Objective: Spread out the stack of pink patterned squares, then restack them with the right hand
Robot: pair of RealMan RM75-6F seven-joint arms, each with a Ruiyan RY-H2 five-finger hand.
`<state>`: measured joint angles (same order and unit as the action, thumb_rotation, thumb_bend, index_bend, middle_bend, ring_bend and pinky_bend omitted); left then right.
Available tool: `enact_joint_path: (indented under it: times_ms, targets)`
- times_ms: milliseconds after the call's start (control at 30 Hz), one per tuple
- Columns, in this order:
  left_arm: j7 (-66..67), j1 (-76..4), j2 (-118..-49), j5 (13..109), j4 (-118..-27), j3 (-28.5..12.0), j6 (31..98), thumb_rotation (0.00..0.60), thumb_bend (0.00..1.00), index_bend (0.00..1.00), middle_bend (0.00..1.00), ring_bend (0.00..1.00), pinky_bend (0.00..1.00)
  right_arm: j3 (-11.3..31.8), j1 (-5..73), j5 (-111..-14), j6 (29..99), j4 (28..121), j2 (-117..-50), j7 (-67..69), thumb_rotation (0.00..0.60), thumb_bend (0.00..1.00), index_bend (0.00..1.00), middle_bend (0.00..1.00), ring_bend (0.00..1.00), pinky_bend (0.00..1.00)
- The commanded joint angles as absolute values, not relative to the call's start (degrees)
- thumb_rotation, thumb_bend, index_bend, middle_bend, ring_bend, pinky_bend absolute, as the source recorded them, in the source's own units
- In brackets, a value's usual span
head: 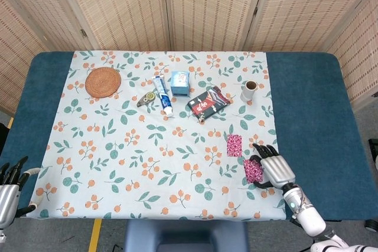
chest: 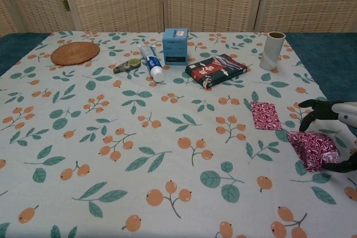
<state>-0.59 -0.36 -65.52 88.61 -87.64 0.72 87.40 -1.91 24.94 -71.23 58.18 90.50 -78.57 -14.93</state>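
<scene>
**Pink squares parting near the worktop's right edge**

Pink patterned squares are lying in two places on the floral cloth. One single square [head: 234, 145] [chest: 265, 115] is resting flat by itself, in front of the red and black packet [head: 208, 102] [chest: 216, 70] and well apart from it. The remaining pink stack [head: 254, 170] [chest: 312, 149] is sitting just to the right of that single square and nearer the front edge, looking slightly lifted and bunched in the chest view. The right robot hand [head: 274, 166] [chest: 341, 132] is curling its dark fingers [chest: 312, 106] around this stack, thumb below and fingers above, gripping it. The left robot hand [head: 10, 188] is hovering at the worktop's front left corner, far from the single square, fingers apart and holding nothing.

Behind the single square, the cardboard tube [head: 249, 90] [chest: 271, 50] is standing upright to the right of the packet. Left of the packet are sitting the blue box [head: 180, 83] [chest: 175, 45], the toothpaste tube [head: 162, 95] [chest: 151, 63] and a small tape dispenser [head: 146, 99] [chest: 128, 65]. Furthest left of the single square, a woven coaster [head: 103, 82] [chest: 75, 52] is lying flat. The worktop [head: 307, 122] is showing blue on both sides of the cloth.
</scene>
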Motion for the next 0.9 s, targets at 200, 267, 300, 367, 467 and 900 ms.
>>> enact_joint_path:
  times_ms: [200,267,300,367,467,900]
  targets:
    - [-1.39,-0.11,-65.38,88.49,-87.28,0.99,87.37,0.6,0.28,0.29,0.08,0.16,0.0,-1.38,24.76,-70.78,57.79,90.0,-78.71,-14.79,0.519,0.26,0.24,0.04,0.0,0.0]
    - [-1.56,-0.1,-65.37,88.53,-87.21,1.04,87.36,0.6,0.28,0.29,0.08,0.16,0.0,-1.33,24.55,-70.54,57.8,90.03,-78.62,-14.71,0.518,0.26,0.23,0.04,0.0,0.0]
    - [-1.61,-0.1,-65.36,88.58,-87.19,1.07,87.37,0.6,0.28,0.29,0.08,0.16,0.0,-1.34,24.47,-70.51,57.79,90.05,-78.61,-14.67,0.518,0.26,0.22,0.04,0.0,0.0]
    - [-1.85,-0.12,-65.34,88.69,-87.16,1.13,87.34,0.6,0.28,0.29,0.08,0.16,0.0,-1.46,24.25,-70.48,57.79,90.07,-78.55,-14.69,0.518,0.26,0.22,0.04,0.0,0.0]
    - [-1.98,-0.18,-65.4,88.69,-87.04,1.14,87.24,0.6,0.28,0.29,0.08,0.16,0.0,-1.41,23.91,-70.21,57.79,90.02,-78.54,-14.37,0.518,0.26,0.21,0.04,0.0,0.0]
    - [-2.34,-0.18,-65.59,88.66,-86.64,1.19,87.17,0.6,0.28,0.29,0.08,0.16,0.0,-1.54,23.4,-70.13,57.22,89.93,-78.75,-14.58,0.516,0.26,0.17,0.04,0.0,0.0]
